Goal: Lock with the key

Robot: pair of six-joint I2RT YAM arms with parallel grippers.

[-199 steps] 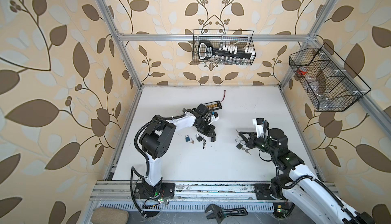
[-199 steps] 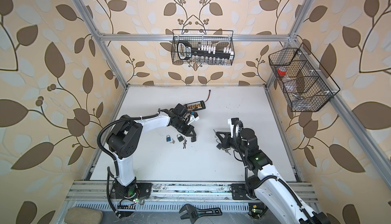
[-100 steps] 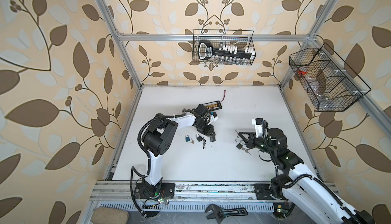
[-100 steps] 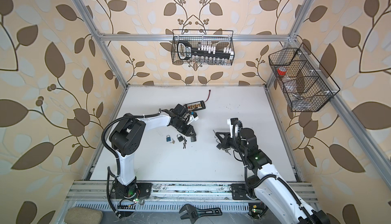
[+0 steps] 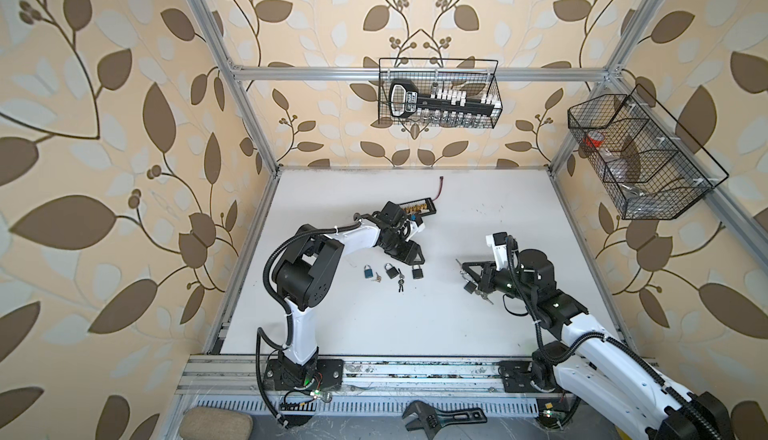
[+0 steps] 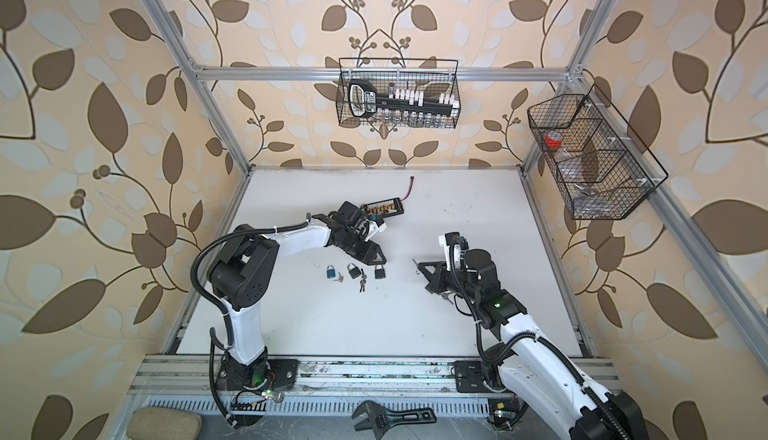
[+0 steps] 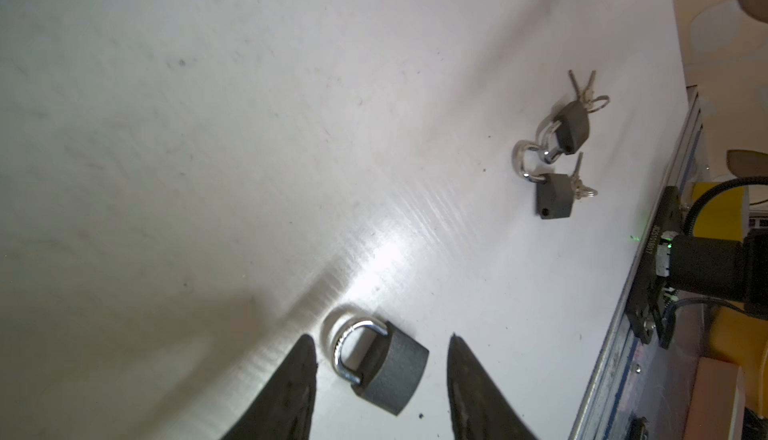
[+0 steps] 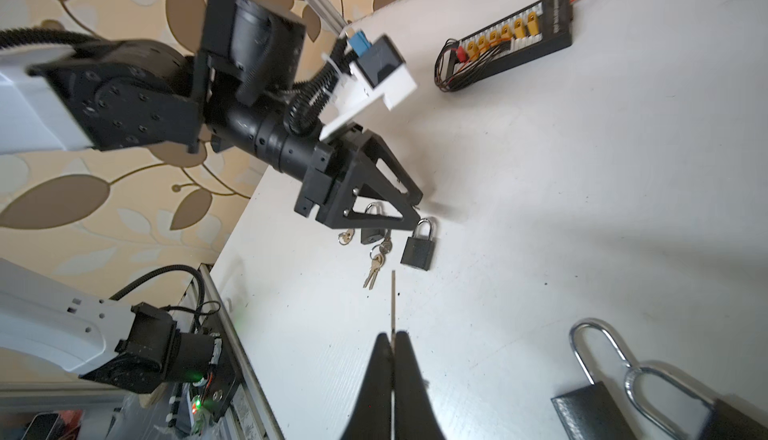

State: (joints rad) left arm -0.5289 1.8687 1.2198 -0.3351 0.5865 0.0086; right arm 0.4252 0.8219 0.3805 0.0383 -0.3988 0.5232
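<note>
1. Nearest the white table's (image 5: 374,334) left edge: small blue padlock (image 5: 368,272), then black padlock (image 5: 390,270) with silver key bunch (image 5: 400,285).
2. Left gripper (image 7: 380,344): jaws spread, straddling matte black padlock (image 7: 390,371) lying flat, touching neither finger.
3. Right gripper (image 8: 391,336), toward the right edge: jaws pressed together, pinching thin silver key (image 8: 392,301).
4. Just beside it: two black padlocks (image 8: 582,413), shackles overlapping.

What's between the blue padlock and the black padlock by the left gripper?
In both top views: loose keys, then a second black padlock with a key bunch beside it.
</note>
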